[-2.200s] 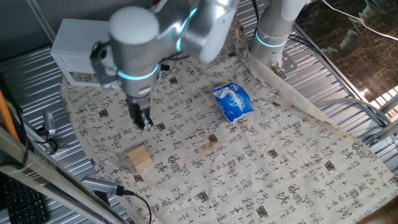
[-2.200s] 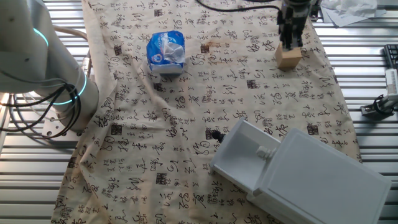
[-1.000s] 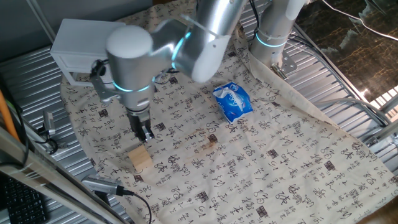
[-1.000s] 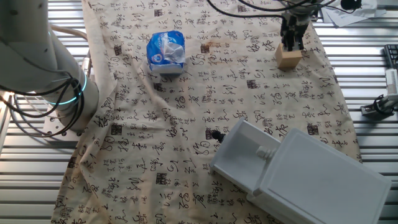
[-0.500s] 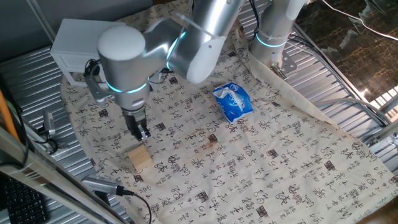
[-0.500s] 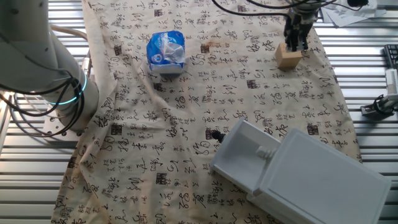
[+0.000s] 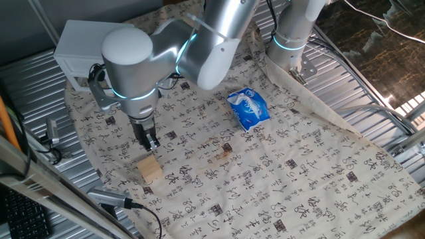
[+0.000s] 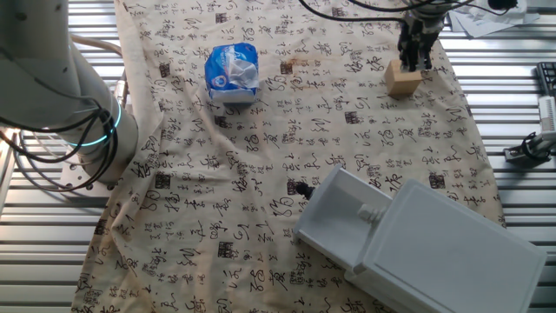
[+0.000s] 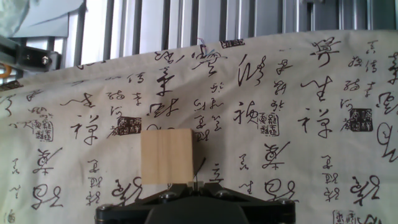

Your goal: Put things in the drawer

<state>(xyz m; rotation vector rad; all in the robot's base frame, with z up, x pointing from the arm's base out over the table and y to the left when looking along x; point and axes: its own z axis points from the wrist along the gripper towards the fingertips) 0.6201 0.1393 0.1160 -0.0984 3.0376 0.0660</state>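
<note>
The light-tan wooden block (image 7: 151,170) rests on the printed cloth near the table's front left; it also shows in the other fixed view (image 8: 403,80) and in the hand view (image 9: 165,157). My gripper (image 7: 150,141) hangs just above and behind it, fingers pressed together with nothing between them, their tips close over the block's far edge (image 8: 413,61). In the hand view the fingertips (image 9: 196,185) meet just right of the block's near corner. The white drawer (image 8: 340,228) stands pulled out of its cabinet (image 8: 452,252), tray bare inside.
A blue packet (image 7: 248,108) lies mid-cloth, with a small brown stain on the cloth nearer the front. The cabinet (image 7: 80,46) sits at the back left. A second arm's base (image 7: 292,40) stands at the cloth's far edge. Metal slats surround the cloth.
Over two seconds my gripper has come down and toward the block, from just behind it to just over its far edge. The block, packet and drawer have not moved.
</note>
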